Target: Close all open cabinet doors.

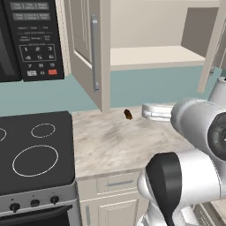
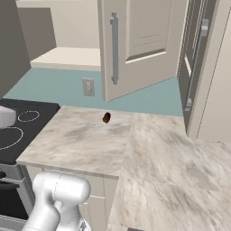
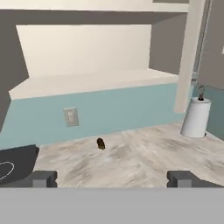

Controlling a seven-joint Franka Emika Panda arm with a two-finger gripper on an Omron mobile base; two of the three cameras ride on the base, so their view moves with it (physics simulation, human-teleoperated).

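Two cabinet doors of the upper cabinet stand swung open. The left door (image 1: 86, 53) hangs beside the microwave, its silver bar handle (image 1: 94, 53) facing me. The right door (image 2: 144, 45) also juts out over the counter, and its handle (image 2: 114, 49) is near the free edge. In the hand view this right door (image 3: 188, 57) shows edge-on beside the bare cabinet shelf (image 3: 92, 81). My gripper (image 3: 111, 179) is open, its fingertips (image 3: 41, 179) wide apart with nothing between them. It hangs above the counter, short of the cabinet. Another door (image 2: 193, 63) at the far right is seen at a steep angle; I cannot tell whether it is open.
A black microwave (image 1: 31, 39) hangs at the upper left above a black cooktop (image 1: 35, 150). On the marble counter (image 1: 114, 141) lies a small brown object (image 1: 128, 114). A paper towel roll (image 3: 195, 117) stands by the back wall, and a wall outlet (image 3: 71, 117) sits on the teal backsplash.
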